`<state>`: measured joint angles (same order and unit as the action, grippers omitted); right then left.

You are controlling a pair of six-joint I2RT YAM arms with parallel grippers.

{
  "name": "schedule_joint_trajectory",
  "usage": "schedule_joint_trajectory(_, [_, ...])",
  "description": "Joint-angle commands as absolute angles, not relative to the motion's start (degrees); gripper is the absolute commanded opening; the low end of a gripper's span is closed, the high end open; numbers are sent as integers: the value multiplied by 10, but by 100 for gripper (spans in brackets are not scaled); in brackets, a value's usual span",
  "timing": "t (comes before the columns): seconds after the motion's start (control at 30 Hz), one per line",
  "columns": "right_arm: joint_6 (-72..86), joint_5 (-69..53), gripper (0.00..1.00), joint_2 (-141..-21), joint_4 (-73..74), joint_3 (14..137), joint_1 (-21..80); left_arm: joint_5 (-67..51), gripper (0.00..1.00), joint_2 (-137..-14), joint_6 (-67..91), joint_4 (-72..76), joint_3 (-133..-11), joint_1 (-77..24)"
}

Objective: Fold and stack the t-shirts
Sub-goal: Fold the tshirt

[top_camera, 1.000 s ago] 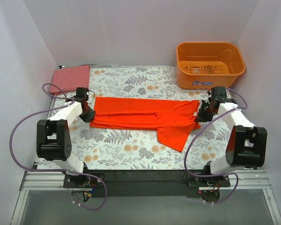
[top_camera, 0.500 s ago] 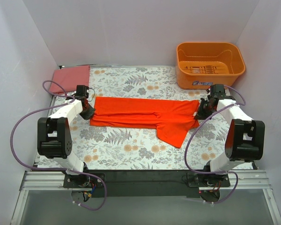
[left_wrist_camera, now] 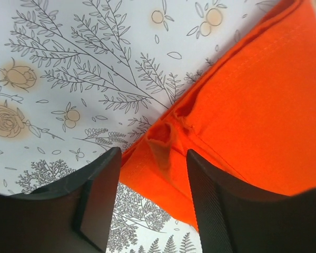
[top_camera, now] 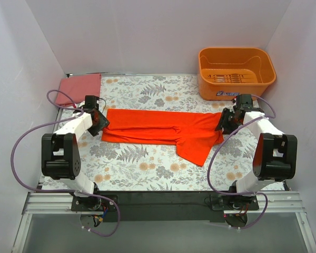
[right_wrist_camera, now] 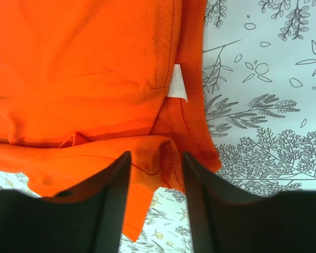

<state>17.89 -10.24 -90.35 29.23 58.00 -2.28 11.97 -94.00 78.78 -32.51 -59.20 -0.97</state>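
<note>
A vivid orange-red t-shirt [top_camera: 163, 129] lies folded lengthwise into a long strip across the table, one sleeve hanging toward the front right. My left gripper [top_camera: 101, 121] stands open over the strip's left end, a pinched ridge of cloth [left_wrist_camera: 163, 145] between its parted fingers [left_wrist_camera: 97, 203]. At the collar end my right gripper [top_camera: 221, 122] is open too, the bunched fold of the t-shirt [right_wrist_camera: 95, 79] lying loose between its fingers [right_wrist_camera: 108, 205]; a white label [right_wrist_camera: 176, 83] shows by the collar. A duller pinkish-red t-shirt [top_camera: 80, 87] lies folded at the back left corner.
A rigid orange plastic tub [top_camera: 236, 73] stands at the back right corner, just behind the right gripper. The table carries a floral printed cloth [top_camera: 147, 163]. White walls close in the left, right and back sides.
Both grippers have opened and let go of the orange-red t-shirt's ends. They had carried the strip slightly toward the back before releasing it; the cloth now rests on the table.
</note>
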Motion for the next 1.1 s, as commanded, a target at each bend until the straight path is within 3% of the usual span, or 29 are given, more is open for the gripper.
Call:
schedule_joint_trajectory(0.0, [174, -88, 54, -857, 276, 600, -7, 127, 53, -865, 780, -316, -585, -8])
schedule_joint_trajectory(0.23, [167, -29, 55, -728, 279, 529, 85, 136, 55, -738, 781, -317, -493, -18])
schedule_joint_trajectory(0.43, [181, -3, 55, -679, 287, 465, 224, 131, 55, -683, 779, -309, -414, -24])
schedule_joint_trajectory(0.67, [195, 69, 57, -733, 295, 458, 379, 126, 55, -628, 769, -287, -382, -35])
schedule_joint_trajectory(1.07, [206, 94, 55, -835, 303, 453, 438, 125, 55, -627, 765, -271, -367, -47])
